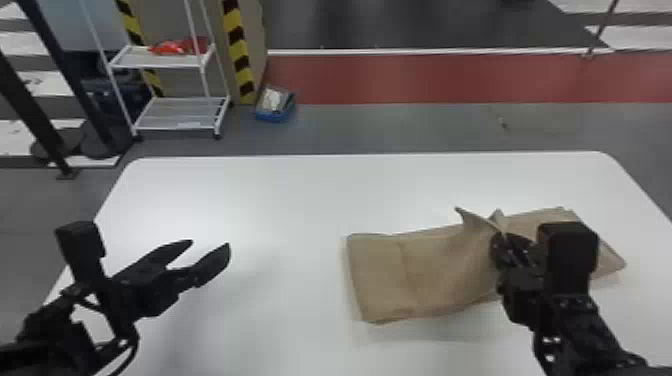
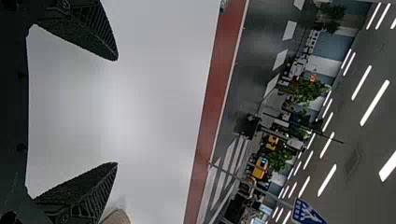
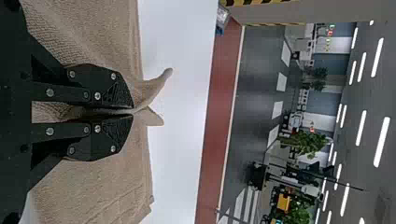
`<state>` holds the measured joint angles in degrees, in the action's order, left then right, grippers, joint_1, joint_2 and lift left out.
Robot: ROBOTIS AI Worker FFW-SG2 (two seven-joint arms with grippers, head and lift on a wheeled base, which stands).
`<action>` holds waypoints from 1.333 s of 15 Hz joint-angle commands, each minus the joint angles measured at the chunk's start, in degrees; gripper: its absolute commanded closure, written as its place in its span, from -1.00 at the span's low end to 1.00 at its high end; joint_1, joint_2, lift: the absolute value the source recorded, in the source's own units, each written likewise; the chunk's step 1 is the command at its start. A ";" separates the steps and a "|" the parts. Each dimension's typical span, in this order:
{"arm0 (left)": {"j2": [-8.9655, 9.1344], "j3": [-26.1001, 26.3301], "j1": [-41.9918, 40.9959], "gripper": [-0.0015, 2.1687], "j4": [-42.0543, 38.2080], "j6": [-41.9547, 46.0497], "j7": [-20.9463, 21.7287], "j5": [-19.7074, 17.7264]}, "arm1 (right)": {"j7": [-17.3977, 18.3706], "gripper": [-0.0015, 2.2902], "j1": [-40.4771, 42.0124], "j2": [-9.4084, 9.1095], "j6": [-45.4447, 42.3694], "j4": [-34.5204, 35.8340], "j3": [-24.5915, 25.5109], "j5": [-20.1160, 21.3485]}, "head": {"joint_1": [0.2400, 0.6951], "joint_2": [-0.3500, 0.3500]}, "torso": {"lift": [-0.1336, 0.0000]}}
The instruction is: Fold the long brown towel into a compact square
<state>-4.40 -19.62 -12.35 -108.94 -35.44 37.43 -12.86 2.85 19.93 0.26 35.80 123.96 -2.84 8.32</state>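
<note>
In your head view, the brown towel (image 1: 425, 270) lies at four o'clock on the white table (image 1: 240, 200), partly hidden behind your right gripper (image 1: 502, 240), with your left gripper (image 1: 209, 245) at eight o'clock. Your left wrist view has its jaws spread wide, a cut-off scrap of brown cloth beyond one finger. In your right wrist view, the jaws pinch a raised fold, masking most of the gripped cloth.
</note>
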 commanded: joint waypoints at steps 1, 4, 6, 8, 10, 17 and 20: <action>0.00 -0.94 -0.22 -0.93 -0.05 2.60 -0.16 -0.50 | -0.12 -0.11 -0.59 -0.31 0.55 2.34 2.31 -2.16 | 1.00 0.13 | -0.87; 0.00 -1.65 -0.39 -0.93 3.20 13.50 -3.86 -1.64 | -2.85 -0.11 -2.79 -0.31 -1.03 -2.76 5.12 -4.36 | 1.00 0.13 | -0.87; 0.18 -0.68 -1.18 -0.93 6.81 26.16 -9.04 -1.81 | -3.46 -0.11 -3.93 -0.31 -5.95 -7.24 5.82 -5.07 | 1.00 0.19 | -0.87; 0.26 0.20 -1.97 -0.93 9.00 35.83 -13.70 -1.90 | -4.96 -0.11 -4.02 -0.31 -6.13 -5.66 8.02 -7.70 | 1.00 0.25 | -0.87; 0.18 0.46 -2.32 -0.93 9.44 37.41 -15.98 -1.81 | -5.66 -0.11 -2.97 -0.31 -3.49 -0.56 10.22 -9.11 | 1.00 0.27 | -0.87; 0.00 1.34 -2.50 -0.93 10.06 38.29 -15.28 -1.73 | -5.66 -0.11 -3.58 -0.31 -3.67 -4.25 14.52 -9.99 | 1.00 0.15 | -0.87; -0.35 0.81 -2.59 -0.93 10.32 38.11 -15.19 -1.81 | -6.36 -0.11 -4.99 -0.31 1.26 -0.74 19.62 -12.01 | 1.00 0.06 | -0.87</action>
<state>-4.53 -18.60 -14.92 -98.77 2.73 22.20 -14.62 -3.35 15.48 0.26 35.19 122.03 14.81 -3.10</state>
